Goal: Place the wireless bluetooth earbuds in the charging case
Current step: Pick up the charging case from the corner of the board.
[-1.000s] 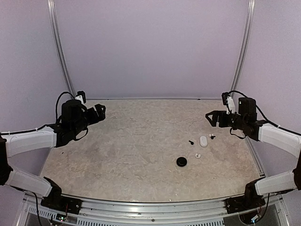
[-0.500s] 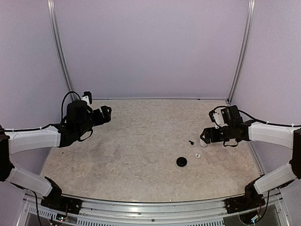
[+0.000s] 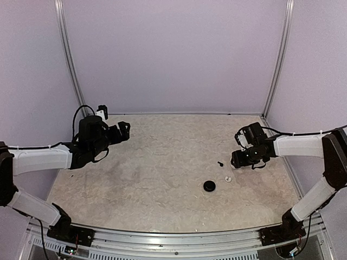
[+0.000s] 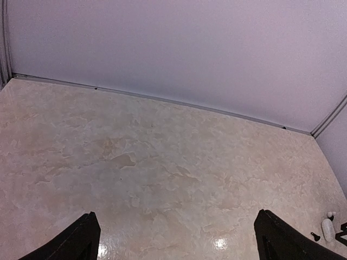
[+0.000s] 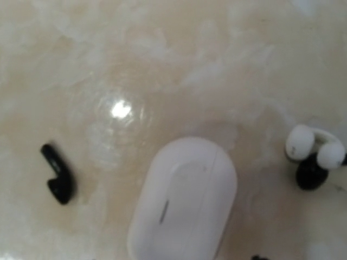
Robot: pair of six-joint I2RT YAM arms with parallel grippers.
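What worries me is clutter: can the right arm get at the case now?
Probably yes: the right arm hovers close above the case, its top bare; the black piece and an earbud lie apart beside it.

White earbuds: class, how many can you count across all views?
2. One white earbud lies right of the charging case in the right wrist view; the other white earbud lies near the black disc in the top view.

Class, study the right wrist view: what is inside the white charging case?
Nothing inside shows: the charging case lies shut, hiding its interior. One white earbud lies outside, apart on one side of it; a small black piece lies on the other side.
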